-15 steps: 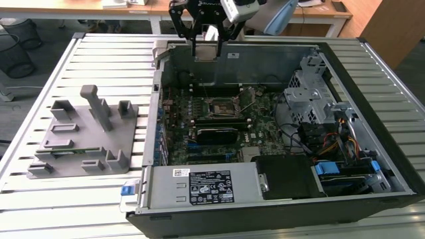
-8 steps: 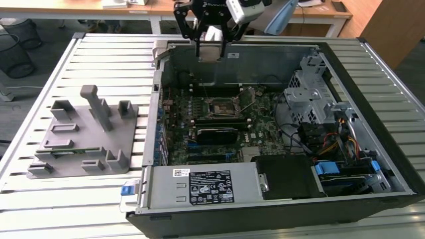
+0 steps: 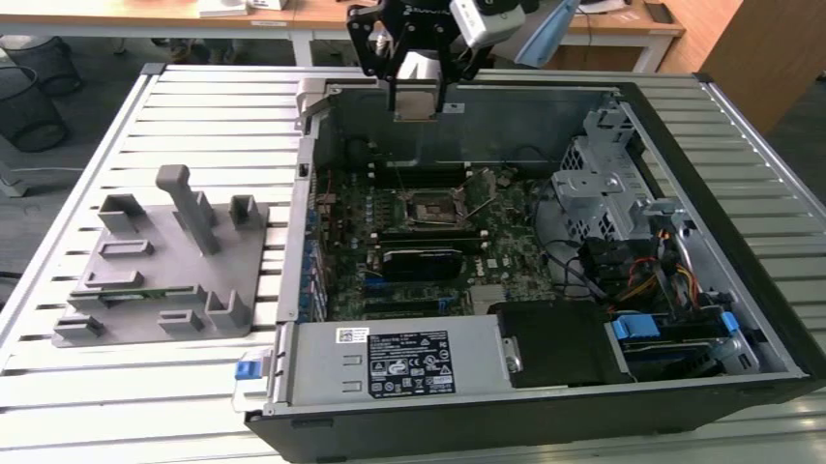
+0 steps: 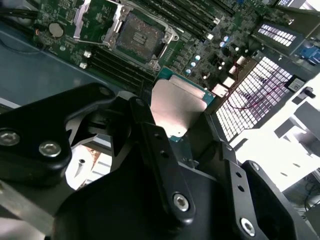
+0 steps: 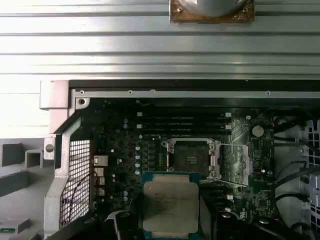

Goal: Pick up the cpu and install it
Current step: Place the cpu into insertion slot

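Note:
My gripper [image 3: 417, 95] hangs over the motherboard near the far wall of the open computer case [image 3: 722, 290], shut on the cpu [image 3: 416, 101], a flat square chip with a silver top. In both wrist views the cpu [image 4: 180, 106] [image 5: 170, 204] sits between the black fingers [image 4: 150, 135], held by its edges well above the motherboard [image 3: 387, 280]. The open cpu socket [image 3: 430, 208] [image 4: 137, 36] [image 5: 192, 159] lies on the board with its metal frame and lever raised. The cpu hovers off to one side of the socket, apart from it.
A grey plastic fixture [image 3: 168, 261] stands on the slatted table [image 3: 193, 106] at the exterior view's left. Inside the case are a power supply [image 3: 400, 362], a metal drive cage [image 3: 606, 169] and loose cables [image 3: 633, 280]. Memory slots [image 5: 182, 122] flank the socket.

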`<state>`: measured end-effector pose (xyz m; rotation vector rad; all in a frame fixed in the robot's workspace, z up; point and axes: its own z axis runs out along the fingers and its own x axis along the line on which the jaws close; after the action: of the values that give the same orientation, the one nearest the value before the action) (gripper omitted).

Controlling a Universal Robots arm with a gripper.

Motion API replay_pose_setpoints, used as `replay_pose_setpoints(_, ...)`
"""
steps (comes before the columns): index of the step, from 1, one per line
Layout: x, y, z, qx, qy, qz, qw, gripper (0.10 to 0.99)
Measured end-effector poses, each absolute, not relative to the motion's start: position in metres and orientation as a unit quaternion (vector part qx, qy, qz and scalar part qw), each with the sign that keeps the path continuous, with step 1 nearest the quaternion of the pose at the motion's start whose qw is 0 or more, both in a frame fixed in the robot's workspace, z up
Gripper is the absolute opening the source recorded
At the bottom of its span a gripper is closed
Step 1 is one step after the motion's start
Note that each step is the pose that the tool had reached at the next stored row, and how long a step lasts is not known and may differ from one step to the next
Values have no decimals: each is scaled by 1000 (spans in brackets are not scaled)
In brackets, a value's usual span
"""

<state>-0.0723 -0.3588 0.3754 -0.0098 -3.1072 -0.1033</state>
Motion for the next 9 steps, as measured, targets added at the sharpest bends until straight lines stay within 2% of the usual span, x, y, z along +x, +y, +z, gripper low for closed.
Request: replay_pose_setpoints(9, -71, -359, 375, -33, -999, -31, 15, 537)
